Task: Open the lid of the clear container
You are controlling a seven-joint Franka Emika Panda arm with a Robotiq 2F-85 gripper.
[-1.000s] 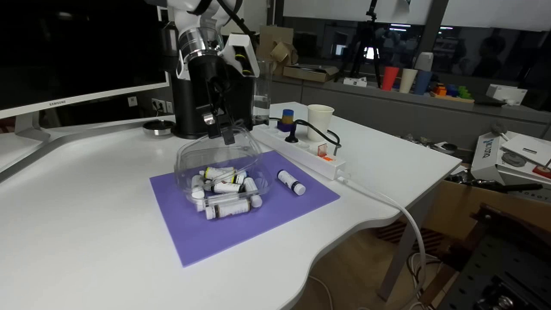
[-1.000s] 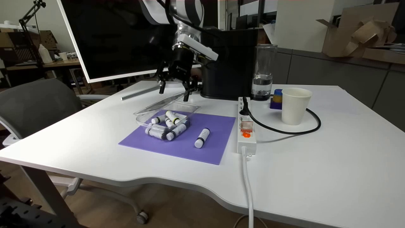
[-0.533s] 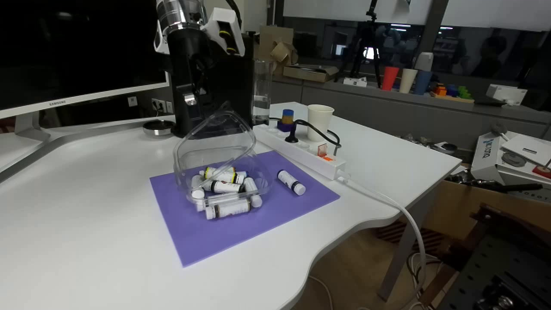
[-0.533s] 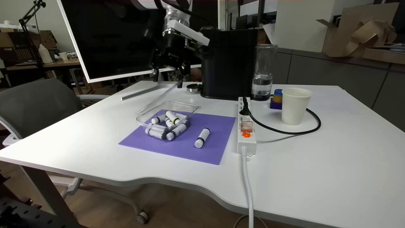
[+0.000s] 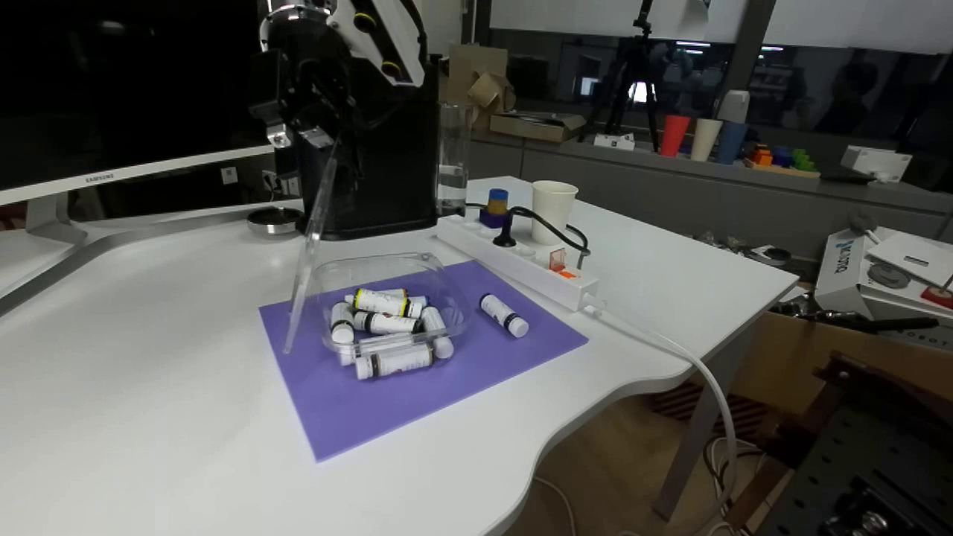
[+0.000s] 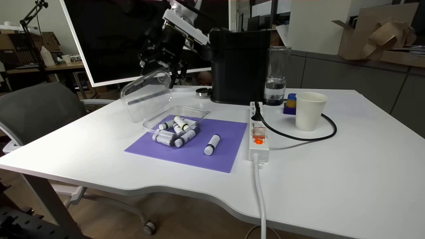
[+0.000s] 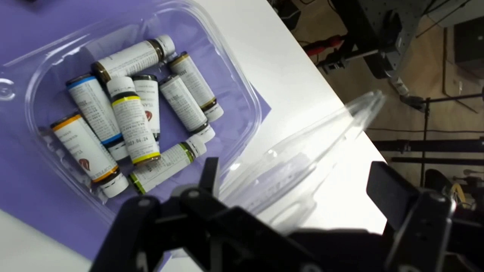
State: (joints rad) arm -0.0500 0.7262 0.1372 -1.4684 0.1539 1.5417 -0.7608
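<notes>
The clear container [image 5: 460,321] sits uncovered on the purple mat [image 5: 350,417] with several small white-labelled bottles in it. It also shows in the wrist view [image 7: 247,90]. The see-through lid [image 6: 146,96] stands steeply tilted at the container's side, its lower edge down by the mat and its upper edge up at my gripper [image 6: 158,73]. In an exterior view the lid [image 5: 309,246] is seen nearly edge-on. In the wrist view my gripper [image 7: 300,183] is wide open, with the lid [image 7: 295,170] between its fingers, nearer the left one. Contact with a finger cannot be told.
One loose bottle [image 5: 504,316] lies on the mat beside the container. A white power strip [image 5: 521,260], a paper cup [image 5: 552,212] and a tall black box [image 6: 242,66] stand close by. A small metal dish [image 6: 203,92] and a monitor [image 6: 132,39] are behind.
My gripper has moved up and to the left in both exterior views and turned. The lid has swung from leaning over the container to standing steeply beside it. The container and bottles stay put.
</notes>
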